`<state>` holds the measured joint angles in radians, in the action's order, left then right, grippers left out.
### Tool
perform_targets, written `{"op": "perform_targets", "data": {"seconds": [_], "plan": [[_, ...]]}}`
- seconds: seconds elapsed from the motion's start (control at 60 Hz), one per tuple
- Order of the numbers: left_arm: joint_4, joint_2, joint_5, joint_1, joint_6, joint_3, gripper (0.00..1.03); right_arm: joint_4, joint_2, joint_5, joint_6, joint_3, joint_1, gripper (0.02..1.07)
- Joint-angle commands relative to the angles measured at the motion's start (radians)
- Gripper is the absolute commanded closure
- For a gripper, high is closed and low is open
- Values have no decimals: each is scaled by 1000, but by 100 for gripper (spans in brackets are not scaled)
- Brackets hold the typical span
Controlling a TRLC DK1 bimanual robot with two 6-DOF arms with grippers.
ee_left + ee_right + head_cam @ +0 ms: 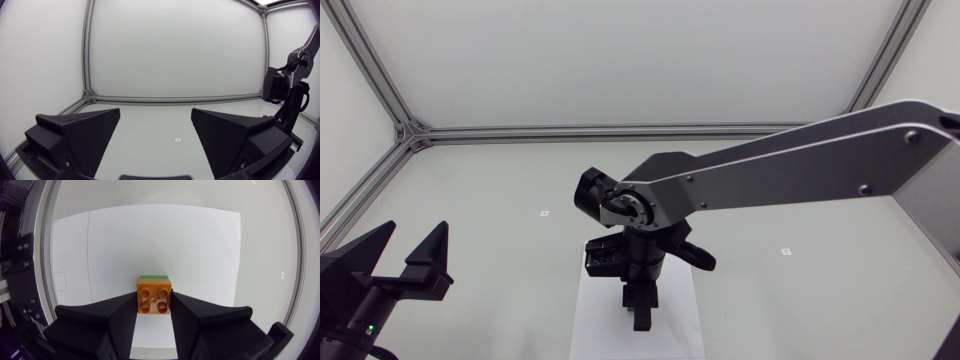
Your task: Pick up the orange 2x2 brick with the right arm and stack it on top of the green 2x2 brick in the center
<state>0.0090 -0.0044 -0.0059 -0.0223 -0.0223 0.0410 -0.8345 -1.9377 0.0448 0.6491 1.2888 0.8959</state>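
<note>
Right gripper (154,305) pinches the orange 2x2 plastic brick (154,296) from both sides | green 2x2 brick (154,274) peeks out just beyond it, midway between side edges of white paper sheet (200,245) | I see left gripper (155,114) spread wide, holding nothing, near the grey table (500,200) left edge.

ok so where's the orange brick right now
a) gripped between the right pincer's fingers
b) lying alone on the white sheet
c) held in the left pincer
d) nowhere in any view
a: in the right wrist view the orange brick sits between the right pincer, touched by a finger on each side, with an edge of the green brick just past it. The left pincer is open and holds nothing.
</note>
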Motion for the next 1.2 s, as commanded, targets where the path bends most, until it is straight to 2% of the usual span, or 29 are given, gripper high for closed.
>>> {"op": "perform_targets", "data": {"seconds": [0.0,1.183], "plan": [[-15,-8,4,5,13,-41,4,-49,-76,10,21,-52,14,101],[-15,-8,4,5,13,-41,4,-28,-99,38,-25,-16,12,101]]}}
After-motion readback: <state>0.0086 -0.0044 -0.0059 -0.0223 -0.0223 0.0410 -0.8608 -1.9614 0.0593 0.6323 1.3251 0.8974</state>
